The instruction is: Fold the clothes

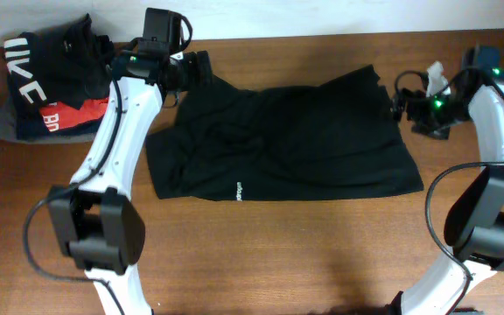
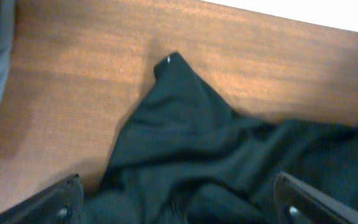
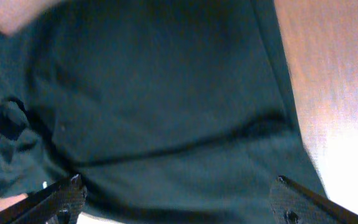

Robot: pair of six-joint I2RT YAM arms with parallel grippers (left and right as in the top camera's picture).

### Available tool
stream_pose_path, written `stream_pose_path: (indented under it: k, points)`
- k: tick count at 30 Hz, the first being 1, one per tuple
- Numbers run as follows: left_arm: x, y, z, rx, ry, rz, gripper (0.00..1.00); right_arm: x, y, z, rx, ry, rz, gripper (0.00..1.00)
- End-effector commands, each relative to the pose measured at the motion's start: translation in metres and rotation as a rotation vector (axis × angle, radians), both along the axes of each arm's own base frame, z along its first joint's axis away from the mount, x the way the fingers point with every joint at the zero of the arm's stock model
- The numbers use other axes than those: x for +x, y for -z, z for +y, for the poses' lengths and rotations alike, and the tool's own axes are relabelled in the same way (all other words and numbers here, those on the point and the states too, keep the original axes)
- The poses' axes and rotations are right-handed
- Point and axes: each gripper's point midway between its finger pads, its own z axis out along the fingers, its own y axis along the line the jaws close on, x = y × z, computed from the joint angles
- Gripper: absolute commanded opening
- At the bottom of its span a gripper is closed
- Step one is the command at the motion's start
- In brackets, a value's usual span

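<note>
The black garment [image 1: 278,144] lies spread across the middle of the wooden table, with small white lettering [image 1: 237,188] near its front edge. My left gripper [image 1: 201,68] is open above the garment's back left corner; in the left wrist view the crumpled black cloth [image 2: 185,137] lies between its fingers [image 2: 179,208]. My right gripper [image 1: 401,103] is open at the garment's right edge; in the right wrist view flat black cloth [image 3: 160,93] fills the space between its fingers [image 3: 179,202].
A stack of folded garments [image 1: 46,92], dark with big white letters, red and grey, sits at the back left corner. The table's back edge meets a white wall [image 1: 322,17]. Bare wood [image 1: 278,254] lies in front of the garment.
</note>
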Motion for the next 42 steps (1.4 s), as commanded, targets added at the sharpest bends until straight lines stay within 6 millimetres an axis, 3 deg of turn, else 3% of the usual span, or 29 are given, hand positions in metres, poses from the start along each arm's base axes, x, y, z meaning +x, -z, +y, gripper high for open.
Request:
stream_pose_path:
  k: [1,7,15,29,32,42]
  points:
    - [0.019,0.04,0.009,-0.006,0.038,0.056,0.92,0.032,-0.024,0.013,-0.074,-0.064,-0.132,0.99]
    - [0.051,0.077,-0.003,0.006,0.191,0.053,0.95,0.067,-0.043,0.02,-0.234,-0.069,-0.258,0.99]
    - [0.093,0.105,0.002,0.009,0.172,-0.026,0.93,0.065,-0.036,0.021,-0.346,-0.094,-0.227,0.99]
    - [0.103,0.138,-0.006,-0.035,0.214,-0.035,0.89,0.048,-0.027,0.02,-0.333,-0.098,-0.152,0.99]
    - [0.102,0.147,-0.01,-0.053,0.227,-0.022,0.82,0.049,-0.027,0.02,-0.334,-0.097,-0.155,0.99]
    - [0.105,0.143,-0.022,-0.11,0.27,-0.053,0.75,0.05,-0.027,0.016,-0.352,-0.09,-0.158,0.99]
